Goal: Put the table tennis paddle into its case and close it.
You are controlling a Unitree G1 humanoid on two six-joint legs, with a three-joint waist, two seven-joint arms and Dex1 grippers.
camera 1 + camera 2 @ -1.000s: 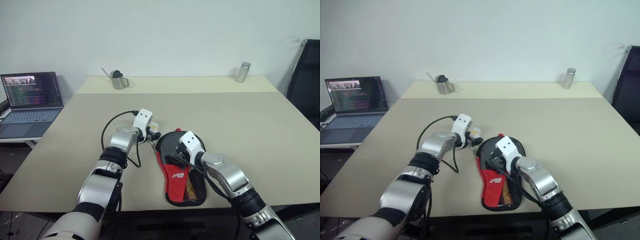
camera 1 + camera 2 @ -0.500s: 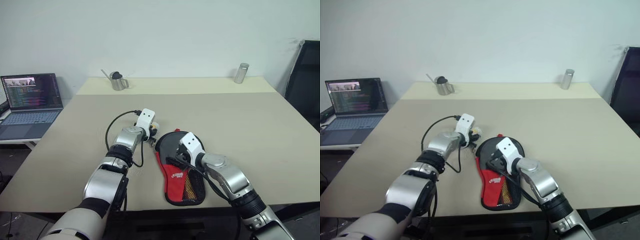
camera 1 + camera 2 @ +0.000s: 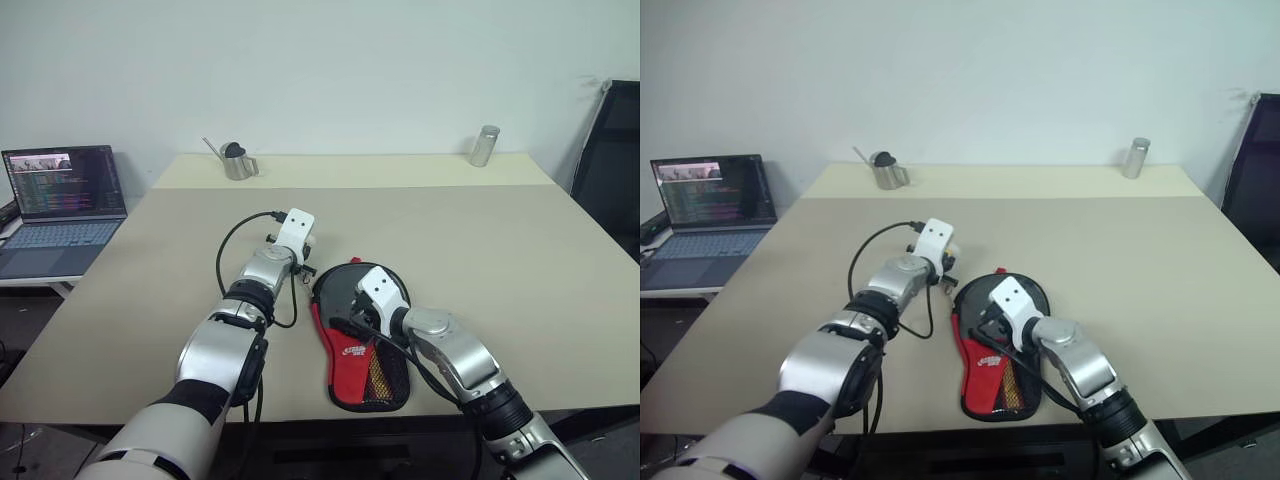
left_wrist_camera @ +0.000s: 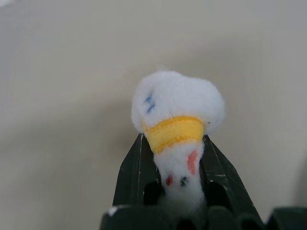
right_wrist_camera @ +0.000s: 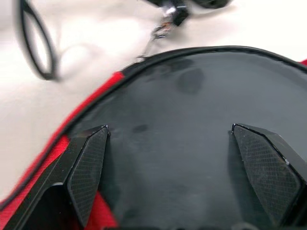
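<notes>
Most of the bench lies bare, so a hand could sweep freely across its far half and whole right side. Only two things stand along the back edge, well apart: a small metal pitcher at the left and a metal cylinder at the right. Near the front, the case takes up the middle. Both arms crowd that spot, the left gripper just beside the case's round end. A laptop sits off the bench's left side.

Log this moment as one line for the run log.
left gripper: shut on duck charm | right gripper: open over case | table
</notes>
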